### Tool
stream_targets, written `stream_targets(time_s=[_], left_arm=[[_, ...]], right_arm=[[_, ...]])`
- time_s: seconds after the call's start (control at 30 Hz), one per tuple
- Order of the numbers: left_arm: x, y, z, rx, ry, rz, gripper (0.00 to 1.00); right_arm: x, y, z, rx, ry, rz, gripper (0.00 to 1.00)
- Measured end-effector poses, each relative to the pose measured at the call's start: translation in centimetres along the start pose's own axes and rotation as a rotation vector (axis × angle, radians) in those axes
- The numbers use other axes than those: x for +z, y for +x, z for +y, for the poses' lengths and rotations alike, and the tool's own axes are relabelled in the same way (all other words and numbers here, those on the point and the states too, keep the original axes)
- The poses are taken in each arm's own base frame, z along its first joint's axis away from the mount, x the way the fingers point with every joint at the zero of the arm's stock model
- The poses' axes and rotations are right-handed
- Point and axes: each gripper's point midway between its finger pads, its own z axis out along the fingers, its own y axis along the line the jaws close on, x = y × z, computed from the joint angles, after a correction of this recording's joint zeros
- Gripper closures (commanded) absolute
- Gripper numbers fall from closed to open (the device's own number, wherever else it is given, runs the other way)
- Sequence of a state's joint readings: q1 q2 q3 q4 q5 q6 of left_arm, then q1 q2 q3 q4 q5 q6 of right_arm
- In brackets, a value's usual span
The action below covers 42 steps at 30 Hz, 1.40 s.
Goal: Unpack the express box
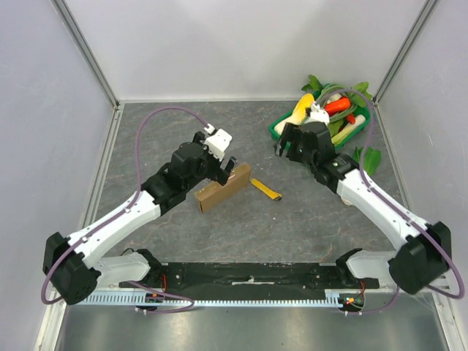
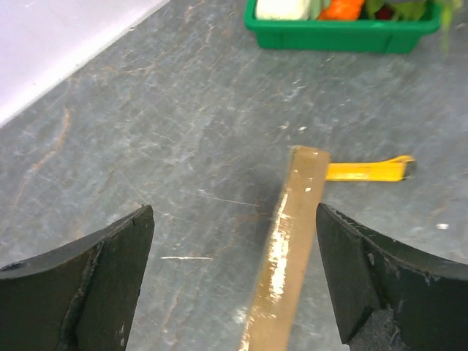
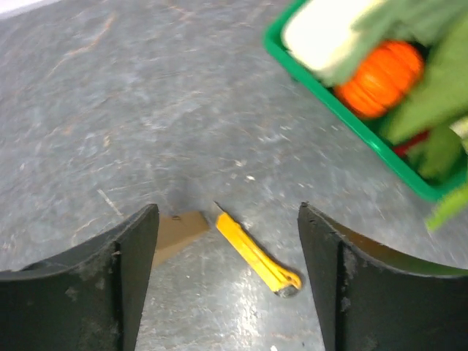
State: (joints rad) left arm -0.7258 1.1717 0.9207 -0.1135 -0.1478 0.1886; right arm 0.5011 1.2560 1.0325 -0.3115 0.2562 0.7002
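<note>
Top view: left hand (image 1: pixel 224 169) spread wide over the express box (image 1: pixel 219 191), probably placed to steady it. The box stands on its long edge on the bench (image 1: pixel 168 135). Right hand (image 1: pixel 284 143) is spread, empty, beside the green tray (image 1: pixel 277 127).

Left wrist: box edge runs up inside the spread hand, nearer its right side, seemingly untouched. Plain brown, pale scuff.

Right wrist: yellow cutter (image 3: pixel 256 252) lies straight ahead, likely within easy reach; box corner just left of it.

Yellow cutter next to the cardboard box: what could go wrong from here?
1. The yellow cutter lies flat and thin on the table, so the open right gripper might slip off it or push it away.
2. The express box sits off-centre between the fingers of the open left gripper, so closing could shove it sideways.
</note>
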Motion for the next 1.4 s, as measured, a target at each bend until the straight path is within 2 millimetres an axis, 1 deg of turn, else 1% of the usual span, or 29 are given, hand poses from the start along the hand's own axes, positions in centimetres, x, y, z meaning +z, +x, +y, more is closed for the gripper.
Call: stream_targets(time_s=[0.07, 0.1, 0.13, 0.17, 0.2, 0.23, 0.3, 0.33, 0.37, 0.4, 0.47, 0.5, 0.57, 0.63, 0.67, 0.73, 0.8, 0.93, 1.0, 1.07, 1.17, 1.23, 1.33, 1.4], left_arm=[[-1.2, -1.0, -0.3, -0.083, 0.020, -0.013, 0.36], [-1.9, -1.1, -0.7, -0.122, 0.037, -0.011, 0.52], [-2.6, -1.0, -1.3, -0.157, 0.068, -0.005, 0.58], [-3.3, -0.8, -2.0, -0.199, 0.104, 0.000, 0.62], [-4.0, -0.4, -2.8, -0.235, 0.142, 0.006, 0.70], [-4.7, 0.1, -3.9, -0.275, 0.189, 0.011, 0.73], [-5.8, 1.8, -5.7, -0.340, 0.267, 0.036, 0.75], [-6.4, 3.3, -7.0, -0.391, 0.316, 0.056, 0.76], [-6.9, 4.7, -7.9, -0.424, 0.343, 0.085, 0.76], [-7.3, 6.5, -9.0, -0.459, 0.367, 0.125, 0.77], [-7.7, 10.0, -10.6, -0.525, 0.380, 0.221, 0.77], [-7.8, 11.5, -11.1, -0.554, 0.369, 0.275, 0.78], [-7.5, 13.6, -11.2, -0.607, 0.309, 0.368, 0.80], [-6.7, 15.1, -10.6, -0.653, 0.211, 0.433, 0.84], [-6.4, 15.7, -10.1, -0.677, 0.157, 0.459, 0.84], [-5.8, 16.5, -9.1, -0.716, 0.053, 0.483, 0.86], [-5.5, 16.8, -7.9, -0.757, -0.028, 0.482, 0.88], [-4.6, 16.7, -5.4, -0.870, -0.122, 0.442, 0.89], [-3.6, 16.6, -3.7, -0.950, -0.144, 0.391, 0.90], [-2.9, 17.2, -2.7, -1.011, -0.150, 0.368, 0.92], [-2.0, 18.6, -2.2, -1.071, -0.152, 0.398, 0.98], [-1.7, 19.1, -2.1, -1.095, -0.147, 0.413, 0.98], [-2.3, 19.4, -1.2, -1.136, -0.183, 0.419, 0.98], [-3.2, 19.5, -0.3, -1.153, -0.232, 0.417, 0.92]], right_arm=[[0.9, -0.9, 2.2, -0.045, -0.071, 0.007, 0.38], [1.7, -0.9, 3.5, -0.068, -0.110, 0.023, 0.43], [2.9, -0.8, 4.9, -0.092, -0.153, 0.047, 0.47], [3.7, -0.3, 6.1, -0.118, -0.188, 0.068, 0.49], [4.8, 0.4, 7.2, -0.145, -0.217, 0.094, 0.50], [5.8, 1.3, 8.2, -0.174, -0.242, 0.124, 0.52], [7.1, 3.3, 9.9, -0.226, -0.285, 0.174, 0.53], [7.7, 4.6, 10.7, -0.255, -0.309, 0.205, 0.54], [8.1, 5.5, 11.2, -0.274, -0.324, 0.226, 0.55], [8.4, 6.6, 11.8, -0.296, -0.343, 0.252, 0.55], [8.7, 8.6, 12.4, -0.329, -0.373, 0.297, 0.56], [8.6, 9.3, 12.4, -0.342, -0.382, 0.317, 0.56], [8.3, 10.4, 12.5, -0.365, -0.396, 0.355, 0.57], [7.7, 11.1, 12.5, -0.383, -0.410, 0.371, 0.58], [7.3, 11.5, 12.4, -0.389, -0.415, 0.381, 0.58], [6.2, 12.5, 11.8, -0.401, -0.416, 0.409, 0.58], [4.7, 13.8, 10.9, -0.414, -0.413, 0.445, 0.57], [1.1, 15.8, 9.4, -0.440, -0.424, 0.500, 0.54], [-0.2, 16.4, 9.4, -0.453, -0.439, 0.509, 0.54], [-1.3, 17.1, 9.7, -0.466, -0.461, 0.515, 0.54], [-1.8, 18.3, 10.4, -0.479, -0.488, 0.526, 0.54], [-1.8, 19.2, 11.1, -0.491, -0.502, 0.530, 0.54], [-1.2, 20.9, 11.7, -0.524, -0.496, 0.543, 0.52], [-0.9, 22.1, 12.1, -0.553, -0.483, 0.547, 0.50]])
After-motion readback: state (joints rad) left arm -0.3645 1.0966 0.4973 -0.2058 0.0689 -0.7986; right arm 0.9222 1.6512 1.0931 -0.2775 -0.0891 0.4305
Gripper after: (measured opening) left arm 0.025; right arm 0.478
